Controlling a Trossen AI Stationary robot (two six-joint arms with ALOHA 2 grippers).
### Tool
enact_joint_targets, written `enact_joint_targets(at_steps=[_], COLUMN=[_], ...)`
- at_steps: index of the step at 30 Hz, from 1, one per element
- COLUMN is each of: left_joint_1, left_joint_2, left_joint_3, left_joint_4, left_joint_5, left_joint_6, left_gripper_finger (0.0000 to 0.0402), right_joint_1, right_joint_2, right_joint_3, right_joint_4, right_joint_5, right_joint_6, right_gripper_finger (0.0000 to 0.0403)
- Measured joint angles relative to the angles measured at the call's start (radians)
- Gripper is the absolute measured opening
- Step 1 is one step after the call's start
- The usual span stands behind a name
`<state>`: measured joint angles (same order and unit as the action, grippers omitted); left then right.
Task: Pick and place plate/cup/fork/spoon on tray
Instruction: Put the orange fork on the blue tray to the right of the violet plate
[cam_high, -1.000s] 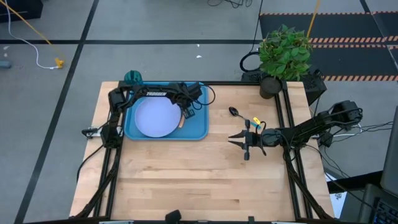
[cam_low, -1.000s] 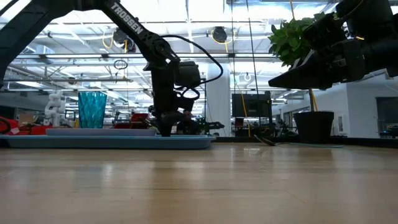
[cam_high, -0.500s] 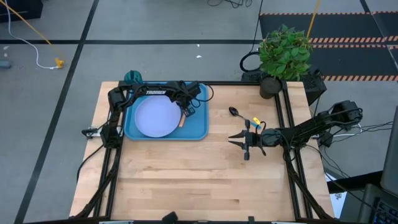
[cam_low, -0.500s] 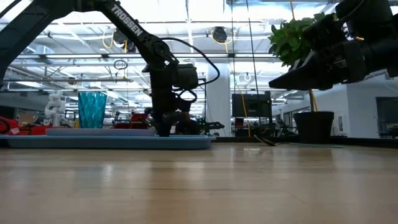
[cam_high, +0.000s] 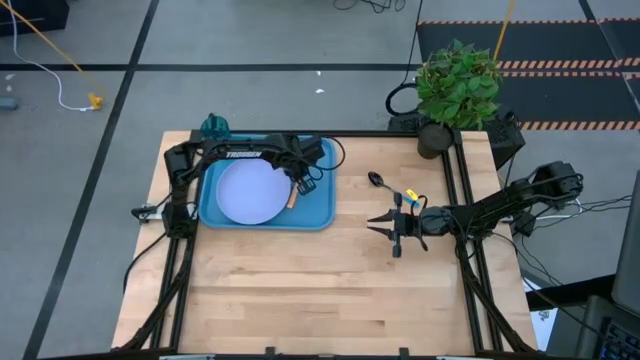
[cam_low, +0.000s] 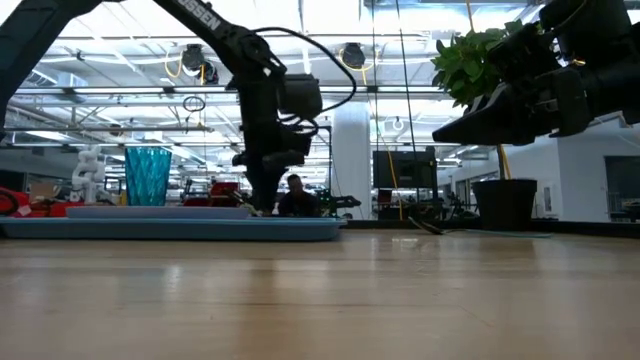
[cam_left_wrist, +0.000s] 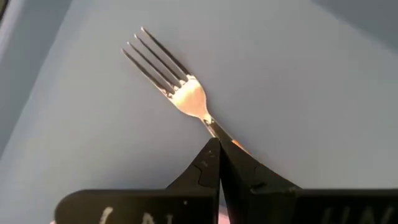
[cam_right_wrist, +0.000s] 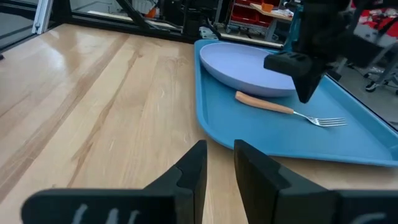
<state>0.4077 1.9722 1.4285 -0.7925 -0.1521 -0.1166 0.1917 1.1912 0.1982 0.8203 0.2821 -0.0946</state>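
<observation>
The blue tray lies at the table's far left. On it rest the pale plate and, on the tray floor right of the plate, the orange-handled fork. The teal cup stands at the tray's far left corner. My left gripper hangs shut just above the fork's handle, pointing down and clear of it. The spoon lies on the bare table right of the tray. My right gripper hovers level near the spoon, open and with nothing between its fingers.
A potted plant stands at the table's far right corner. Bare wooden tabletop stretches across the whole near half. The room behind the table shows in the low view.
My left gripper has risen from the tray floor beside the plate, still shut, and rolled a little. The fork has stayed lying on the tray.
</observation>
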Motion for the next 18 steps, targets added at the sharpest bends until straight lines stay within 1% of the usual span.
enact_joint_targets(at_steps=[4,8,12,18], left_joint_1=[-0.020,-0.033,-0.031,-0.036], left_joint_2=[-0.008,-0.008,-0.001,0.035], left_joint_3=[0.000,0.000,0.000,0.000], left_joint_4=[-0.005,-0.004,-0.004,0.001], left_joint_5=[-0.008,-0.083,-0.089,-0.093], left_joint_6=[-0.007,-0.023,-0.028,0.026], left_gripper_finger=[0.0005,0.0005,0.0005,0.0005], right_joint_1=[0.000,0.000,0.000,0.000], right_joint_2=[0.000,0.000,0.000,0.000], right_joint_3=[0.000,0.000,0.000,0.000], right_joint_4=[0.001,0.001,-0.003,-0.002], right_joint_5=[0.000,0.000,-0.007,-0.076], right_joint_6=[0.004,0.025,0.042,0.064], right_gripper_finger=[0.0070,0.0070,0.0070,0.0070])
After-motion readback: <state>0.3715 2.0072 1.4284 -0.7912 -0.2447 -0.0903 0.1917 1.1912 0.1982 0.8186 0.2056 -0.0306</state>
